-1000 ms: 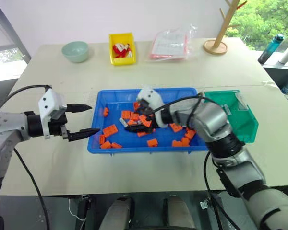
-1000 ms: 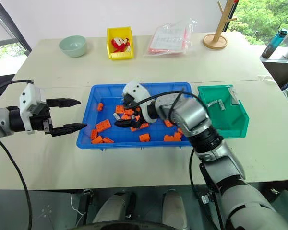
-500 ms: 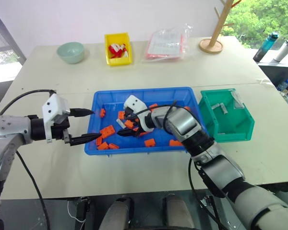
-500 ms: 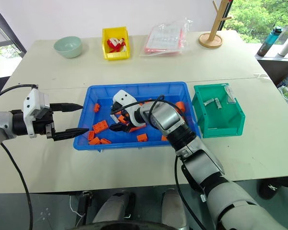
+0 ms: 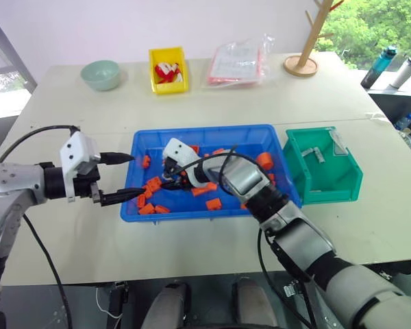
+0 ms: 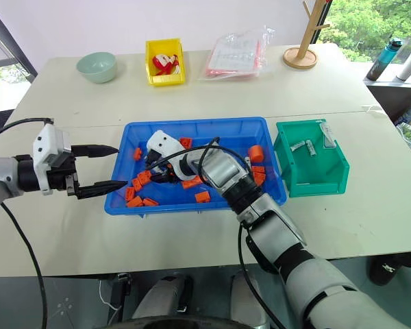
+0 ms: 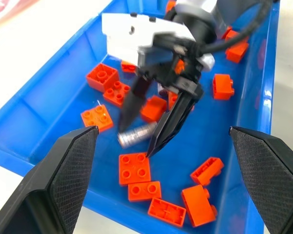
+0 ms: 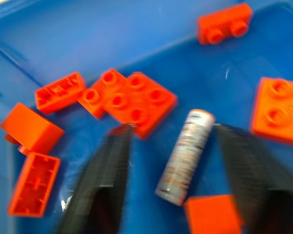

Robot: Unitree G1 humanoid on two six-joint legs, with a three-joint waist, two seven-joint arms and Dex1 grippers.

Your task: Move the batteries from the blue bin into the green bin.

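Your right gripper (image 7: 154,129) has moved left across the blue bin (image 5: 270,131) and narrowed; jaws apart, straddling a battery (image 7: 136,134) lying there. Next: clamp, lift, carry to green bin (image 5: 339,184).

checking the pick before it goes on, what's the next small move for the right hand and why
Probably close the right hand the rest of the way on the battery. The battery lies on the floor of the blue bin between the two fingers, which stand on either side of it with gaps still showing, so it does not look clamped yet. Orange blocks lie close by.
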